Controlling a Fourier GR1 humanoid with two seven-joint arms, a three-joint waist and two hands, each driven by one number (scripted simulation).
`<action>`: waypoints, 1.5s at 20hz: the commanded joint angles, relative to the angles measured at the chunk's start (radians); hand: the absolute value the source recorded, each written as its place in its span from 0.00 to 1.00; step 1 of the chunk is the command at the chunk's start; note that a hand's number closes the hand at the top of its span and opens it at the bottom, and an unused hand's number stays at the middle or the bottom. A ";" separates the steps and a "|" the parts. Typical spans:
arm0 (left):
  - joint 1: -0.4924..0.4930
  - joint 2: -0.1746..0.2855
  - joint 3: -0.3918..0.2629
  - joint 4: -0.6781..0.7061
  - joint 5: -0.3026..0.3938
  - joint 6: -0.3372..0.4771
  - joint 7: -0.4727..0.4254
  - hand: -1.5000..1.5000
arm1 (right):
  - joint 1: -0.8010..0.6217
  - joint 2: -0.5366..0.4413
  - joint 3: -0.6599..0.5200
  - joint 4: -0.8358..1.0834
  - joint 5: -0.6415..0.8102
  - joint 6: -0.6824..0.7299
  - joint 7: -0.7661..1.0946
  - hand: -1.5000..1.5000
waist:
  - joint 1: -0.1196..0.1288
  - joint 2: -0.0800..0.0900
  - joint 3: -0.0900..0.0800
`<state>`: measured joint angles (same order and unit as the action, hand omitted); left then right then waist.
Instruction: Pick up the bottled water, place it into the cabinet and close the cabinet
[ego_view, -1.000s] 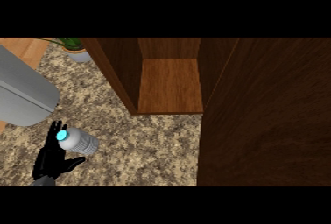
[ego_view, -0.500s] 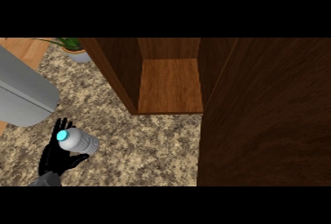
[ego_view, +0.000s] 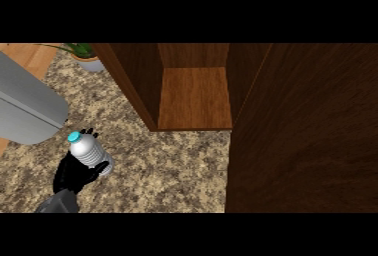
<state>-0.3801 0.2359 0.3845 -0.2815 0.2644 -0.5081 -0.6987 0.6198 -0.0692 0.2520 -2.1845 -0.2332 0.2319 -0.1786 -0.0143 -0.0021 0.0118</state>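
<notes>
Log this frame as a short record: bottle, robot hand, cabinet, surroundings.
bottled water: clear with a blue cap, tilted, cap toward the view's upper left, over the counter, not in the cabinet
left robot hand: lower left, curled round the bottled water
right robot hand: not in view
cabinet: open, wooden shelf visible
dark wood panel: fills the view's right side, beside the opening
surroundings: grey object at left edge, potted plant at upper left
</notes>
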 joint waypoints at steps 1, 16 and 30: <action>-0.012 -0.038 -0.027 0.022 -0.014 -0.088 -0.025 1.00 | 0.022 0.020 0.025 -0.005 0.024 -0.022 -0.011 0.00 | -0.007 0.006 -0.014; -0.040 -0.057 -0.058 -0.001 -0.025 -0.063 -0.064 1.00 | -0.015 -0.039 -0.060 0.035 -0.044 0.025 -0.029 0.00 | -0.001 0.005 -0.013; 0.045 -0.094 -0.060 -0.210 0.099 -0.122 0.105 1.00 | 0.021 -0.003 0.021 -0.017 0.007 -0.035 0.002 0.00 | 0.013 -0.001 -0.011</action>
<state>-0.3441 0.1595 0.3283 -0.4301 0.3263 -0.5581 -0.6110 0.6246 -0.0758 0.2584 -2.1721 -0.2263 0.2102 -0.1914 -0.0028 -0.0020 0.0002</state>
